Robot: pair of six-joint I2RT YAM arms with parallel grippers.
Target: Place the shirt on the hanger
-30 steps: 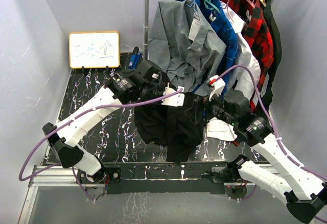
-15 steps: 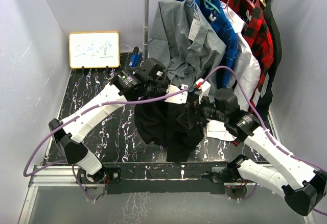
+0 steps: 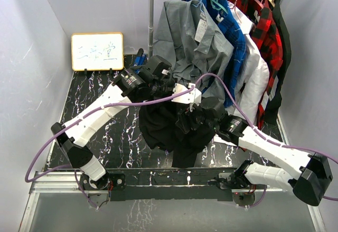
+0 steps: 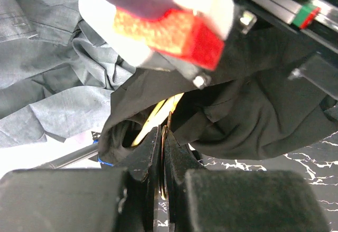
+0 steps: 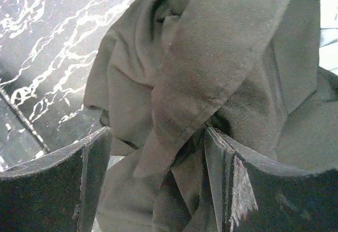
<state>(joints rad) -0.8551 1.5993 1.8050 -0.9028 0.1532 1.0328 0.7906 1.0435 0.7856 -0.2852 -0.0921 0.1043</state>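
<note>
robot lab: booth walls [image 3: 31, 42] w/ whiteboard [image 3: 97, 51]

Shows the black shirt [image 3: 170, 129] bunched and held up at mid-scene, soft folds drooping toward the near worktop [image 3: 87, 92] edge. Reveals the thin yellow-orange hanger [image 4: 152, 119] poking into its dark opening, mostly hidden.

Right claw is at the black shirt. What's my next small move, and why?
Probably close the right claw on the shirt fold lying between its open jaws, since nothing is gripped there yet. The left claw is shut on the hanger, whose yellow wire runs into the black fabric, so a firm hold should let you tug the shirt over it.
</note>
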